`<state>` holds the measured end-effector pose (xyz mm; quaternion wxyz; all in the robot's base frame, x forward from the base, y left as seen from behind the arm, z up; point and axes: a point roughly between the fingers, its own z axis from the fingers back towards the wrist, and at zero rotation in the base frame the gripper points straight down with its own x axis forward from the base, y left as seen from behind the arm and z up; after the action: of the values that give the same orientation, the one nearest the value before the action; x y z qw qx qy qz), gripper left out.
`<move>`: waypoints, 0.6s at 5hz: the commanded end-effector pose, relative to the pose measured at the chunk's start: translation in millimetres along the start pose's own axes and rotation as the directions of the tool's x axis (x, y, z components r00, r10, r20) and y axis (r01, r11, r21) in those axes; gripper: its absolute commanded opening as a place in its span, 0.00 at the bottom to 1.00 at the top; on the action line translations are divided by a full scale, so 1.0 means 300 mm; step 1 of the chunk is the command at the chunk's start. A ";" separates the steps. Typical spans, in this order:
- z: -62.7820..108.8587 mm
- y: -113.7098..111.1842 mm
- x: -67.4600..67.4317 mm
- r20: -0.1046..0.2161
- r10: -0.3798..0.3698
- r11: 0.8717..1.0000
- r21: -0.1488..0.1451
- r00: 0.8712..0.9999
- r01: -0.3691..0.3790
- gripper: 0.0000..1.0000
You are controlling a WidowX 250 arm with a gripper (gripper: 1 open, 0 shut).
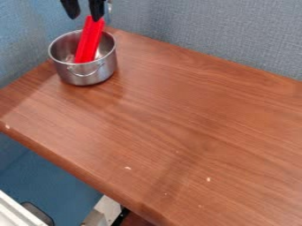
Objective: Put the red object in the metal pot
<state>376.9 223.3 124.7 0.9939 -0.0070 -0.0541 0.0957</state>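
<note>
The metal pot [85,72] stands at the back left corner of the wooden table. The red object [88,42] stands nearly upright inside it, lower end in the pot and upper end leaning over the far rim. My gripper [87,9] hangs just above the bar's top end at the frame's upper edge. Its dark fingers [71,8] are spread apart, open, and I see nothing held between them.
A wooden table [177,115] stretches right and toward the front. A blue-grey wall [200,31] runs close behind the pot. The table's front-left edge [59,163] drops off to a blue floor.
</note>
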 end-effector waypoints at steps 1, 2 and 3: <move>0.137 0.027 0.009 0.085 0.011 0.999 0.048 0.996 -0.015 1.00; 0.113 0.029 0.013 0.069 0.011 0.999 0.052 0.998 -0.014 1.00; 0.090 0.030 0.016 0.054 0.012 0.998 0.054 0.998 -0.015 1.00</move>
<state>374.1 228.3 125.9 0.9936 0.0039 -0.0459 0.1033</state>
